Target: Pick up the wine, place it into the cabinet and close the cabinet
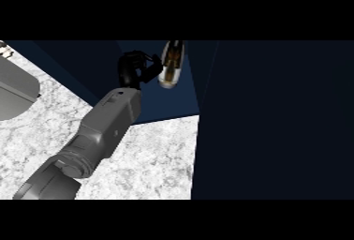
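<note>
The brown glass wine bottle (170, 63), dark along its body and glinting pale at its rounded lower end, is showing inside the opening of the dark blue cabinet (166, 101). My black left hand (135, 65) is reaching into that cabinet, right against the bottle's side; I cannot tell whether it is gripping or released. The white speckled stone counter (152, 159) is lying in front of the cabinet.

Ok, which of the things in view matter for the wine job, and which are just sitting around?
For the job: wine bottle, in the cabinet opening; cabinet; its open door, at right; left hand, beside the bottle.
Just lying about: grey basin at the left edge; marble counter.
</note>
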`<state>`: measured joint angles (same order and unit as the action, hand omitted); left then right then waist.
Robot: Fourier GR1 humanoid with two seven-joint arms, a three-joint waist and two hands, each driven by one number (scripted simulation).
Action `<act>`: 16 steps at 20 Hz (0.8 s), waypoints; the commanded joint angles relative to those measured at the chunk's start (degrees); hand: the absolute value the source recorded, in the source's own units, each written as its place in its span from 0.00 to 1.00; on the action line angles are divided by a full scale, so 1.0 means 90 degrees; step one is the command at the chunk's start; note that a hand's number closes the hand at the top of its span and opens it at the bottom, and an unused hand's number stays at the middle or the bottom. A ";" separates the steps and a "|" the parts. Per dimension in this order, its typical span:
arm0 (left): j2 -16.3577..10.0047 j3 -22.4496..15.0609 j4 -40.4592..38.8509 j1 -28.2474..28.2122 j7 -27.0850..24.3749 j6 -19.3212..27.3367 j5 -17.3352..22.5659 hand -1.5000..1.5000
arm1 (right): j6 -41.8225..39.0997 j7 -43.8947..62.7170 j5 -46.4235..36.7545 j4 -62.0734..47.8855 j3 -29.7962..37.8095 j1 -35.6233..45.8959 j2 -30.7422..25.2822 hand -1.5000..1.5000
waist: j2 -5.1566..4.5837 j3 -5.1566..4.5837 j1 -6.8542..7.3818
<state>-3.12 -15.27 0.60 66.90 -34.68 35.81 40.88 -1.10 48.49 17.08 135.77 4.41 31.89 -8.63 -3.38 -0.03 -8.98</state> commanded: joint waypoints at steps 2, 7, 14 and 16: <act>-0.0186 -0.0309 -0.0065 -0.0100 0.0102 0.0573 -0.0330 1.00 | 0.0043 0.0073 0.0091 0.0214 0.0032 0.0035 -0.0019 0.00 | -0.0027 -0.0006 -0.0087; -0.0342 -0.0449 -0.0066 -0.0257 0.0287 0.0793 -0.0485 1.00 | -0.0053 -0.0043 0.0132 0.0039 0.0085 0.0024 -0.0039 0.00 | -0.0081 -0.0011 -0.0058; -0.0423 -0.0667 -0.0062 -0.0456 0.0496 0.0679 -0.0733 0.00 | -0.0041 0.0007 0.0092 0.0188 -0.0105 0.0027 0.0028 0.00 | -0.0087 -0.0025 -0.0109; -0.0541 -0.0626 -0.0062 -0.0462 0.0474 0.0399 -0.0696 0.00 | -0.0019 0.0016 0.0093 0.0220 -0.0119 0.0119 0.0026 0.00 | -0.0073 -0.0034 -0.0075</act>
<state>-5.33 -20.30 1.05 64.98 -30.67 42.48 35.35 -1.65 47.89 17.26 135.77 3.66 32.69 -8.47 -3.92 -0.08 -10.07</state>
